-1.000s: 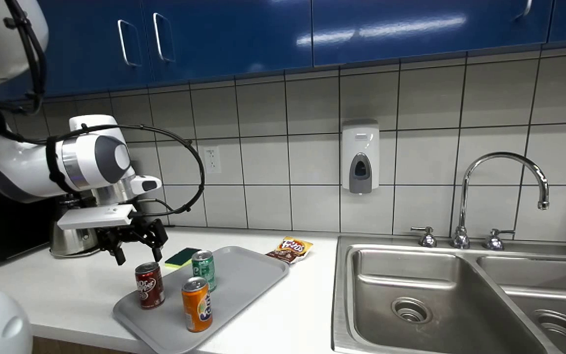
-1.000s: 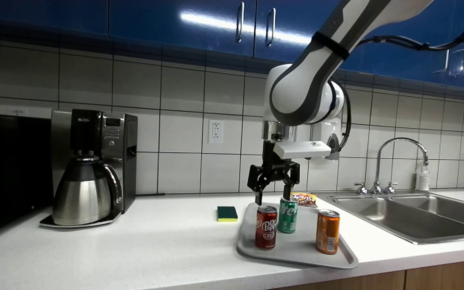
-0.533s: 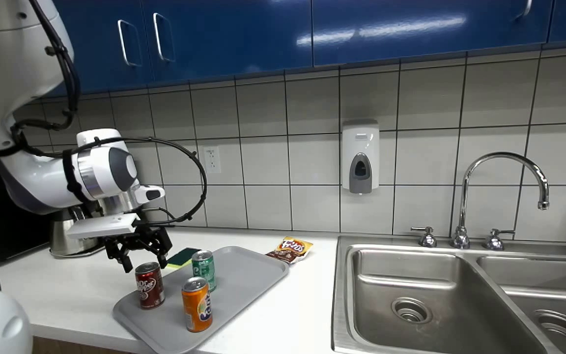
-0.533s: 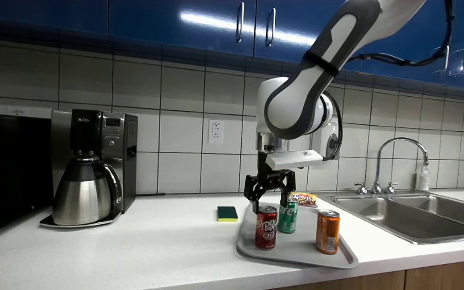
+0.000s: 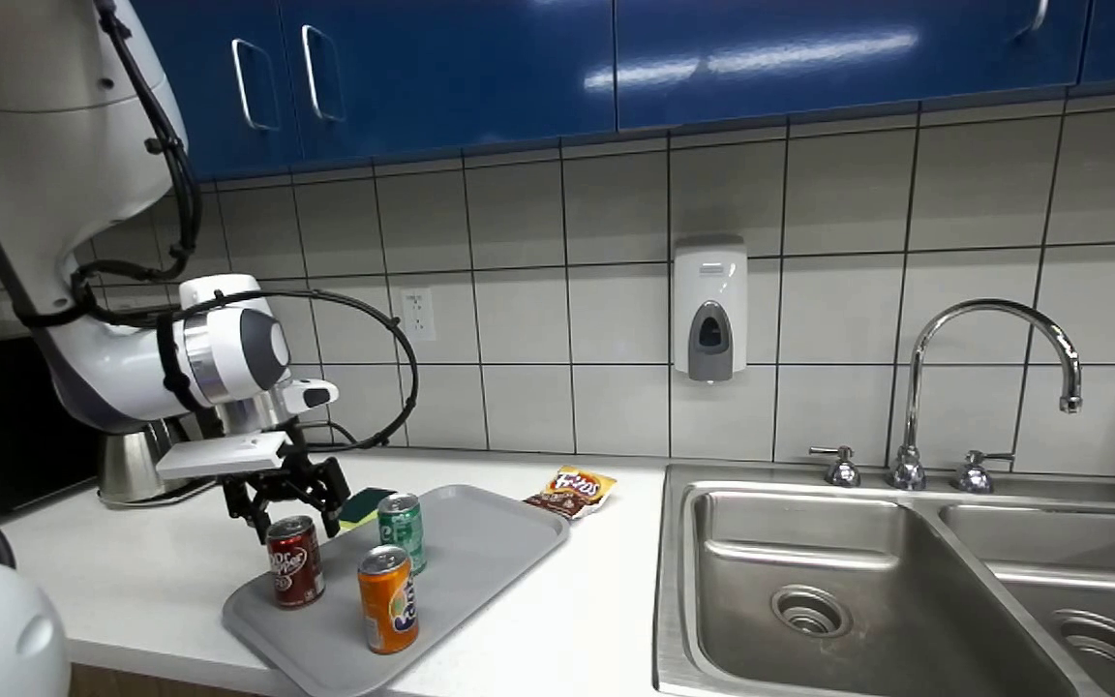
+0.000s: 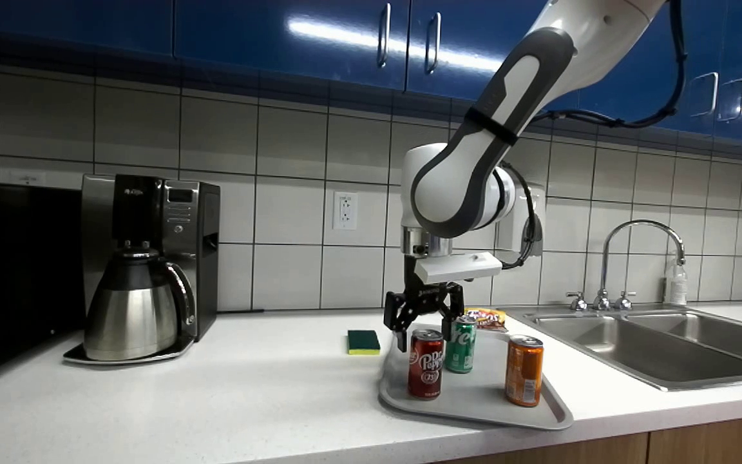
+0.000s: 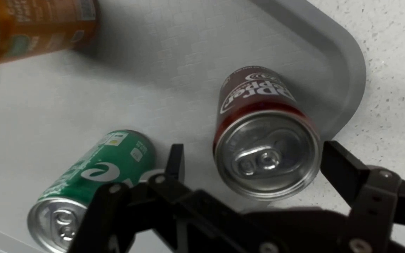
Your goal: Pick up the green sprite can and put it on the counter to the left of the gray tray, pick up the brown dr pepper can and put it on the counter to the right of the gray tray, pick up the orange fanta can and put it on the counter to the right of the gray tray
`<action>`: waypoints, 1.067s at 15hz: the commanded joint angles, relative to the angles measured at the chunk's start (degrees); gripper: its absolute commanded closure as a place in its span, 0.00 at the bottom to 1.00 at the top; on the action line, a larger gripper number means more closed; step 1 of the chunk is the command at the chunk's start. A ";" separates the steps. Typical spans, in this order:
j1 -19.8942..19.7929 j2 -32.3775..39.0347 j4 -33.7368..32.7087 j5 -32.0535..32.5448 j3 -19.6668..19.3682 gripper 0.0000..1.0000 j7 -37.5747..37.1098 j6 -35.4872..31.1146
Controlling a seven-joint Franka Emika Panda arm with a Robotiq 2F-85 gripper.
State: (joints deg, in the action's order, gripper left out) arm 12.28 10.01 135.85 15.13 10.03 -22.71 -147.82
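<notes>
Sprite can (image 6: pixel 463 351), Dr Pepper can (image 6: pixel 426 367) and Fanta can (image 6: pixel 524 374) stand upright on the gray tray (image 6: pixel 474 408) that lies under my gripper (image 7: pixel 253 158). Beneath everything runs the counter (image 6: pixel 229 399). I have the arm (image 6: pixel 455 193) reaching in from above: its forearm (image 6: pixel 525 74) slopes down, the wrist (image 6: pixel 414 193) stands nearly upright, and the gripper points downward over one end of the tray. The sink (image 5: pixel 790 523) is well apart from the gripper, with the coffee maker (image 6: pixel 182 251) off on the opposite side. I see the fingers (image 7: pixel 343 168) spread wide, one on each side of the Dr Pepper can's top. In the wrist view one of them sits just beside the rim, and I can't tell whether it touches; on the other side a clear gap shows, so the can is ungripped. Next to that second one I see the Sprite can, partly covered by the gripper. The Fanta can is farther from the gripper, cut off by that view's edge. Beyond the gripper lie a snack bag (image 5: pixel 572 492) and, nearer, a sponge (image 6: pixel 363 342).
</notes>
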 commanded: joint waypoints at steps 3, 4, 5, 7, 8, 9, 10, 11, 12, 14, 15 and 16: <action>2.62 1.75 -2.25 0.77 -1.56 0.00 -0.86 1.18; 2.80 1.95 -2.42 0.69 -1.73 0.00 -0.82 1.28; 2.98 2.13 -2.59 0.80 -1.91 0.00 -0.96 1.35; 3.20 2.25 -2.71 0.82 -2.16 0.00 -1.02 1.46; 3.27 2.28 -2.70 0.88 -2.27 0.00 -1.03 1.51; 3.28 2.22 -2.53 0.86 -2.39 0.00 -1.03 1.45; 3.36 2.18 -2.38 0.88 -2.56 0.00 -1.04 1.39; 3.39 1.99 -2.07 0.77 -2.65 0.00 -0.93 1.27; 3.49 1.92 -1.91 0.87 -2.73 0.00 -1.05 1.18; 3.65 1.85 -1.79 0.90 -2.77 0.00 -1.02 1.26; 3.73 1.75 -1.66 0.99 -2.76 0.10 -1.06 1.17; 3.77 1.68 -1.56 0.94 -2.71 0.28 -0.91 1.20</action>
State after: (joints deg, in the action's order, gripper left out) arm 15.05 12.12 134.47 15.13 7.95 -22.71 -147.78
